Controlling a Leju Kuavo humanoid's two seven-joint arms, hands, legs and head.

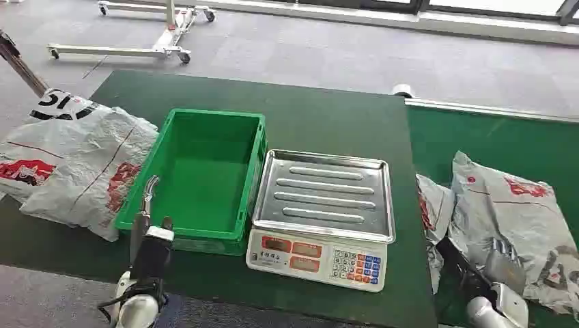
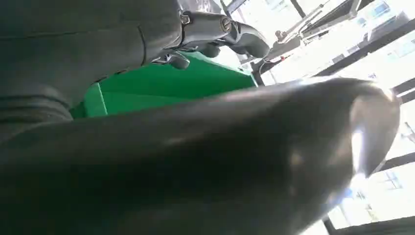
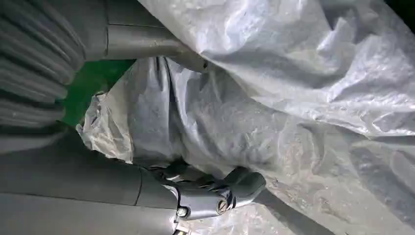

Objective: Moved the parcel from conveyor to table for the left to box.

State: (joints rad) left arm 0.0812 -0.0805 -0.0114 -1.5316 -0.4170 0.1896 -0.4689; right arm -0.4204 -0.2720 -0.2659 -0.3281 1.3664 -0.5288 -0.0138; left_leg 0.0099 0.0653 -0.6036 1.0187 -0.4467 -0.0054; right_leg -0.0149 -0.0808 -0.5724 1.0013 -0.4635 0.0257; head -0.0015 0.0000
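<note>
While the right hand (image 1: 493,272) lies on a grey bag (image 1: 512,225) on the green belt (image 1: 491,137), its fingers curl around a fold of the plastic, so it looks like it is holding the bag. Up close from the right wrist, the thumb (image 3: 147,44) and a dark finger (image 3: 220,191) press into the crinkly bag (image 3: 293,98) from both sides. A second, smaller bag (image 1: 431,208) lies just beside the first one, near the edge of the table (image 1: 328,116).

On the table, the left hand (image 1: 147,212) sits at the front edge of a green box (image 1: 198,178). One finger points up over the rim, and it holds nothing. From the left wrist, the fingers (image 2: 215,29) reach out over the green box (image 2: 166,83), spread apart.

A scale (image 1: 321,219) with a shiny metal tray stands right next to the box. Big white sacks (image 1: 75,160) with red and black print lie on the other side of the box, touching it. Far behind, a white frame on wheels (image 1: 136,34) stands on the grey floor.
</note>
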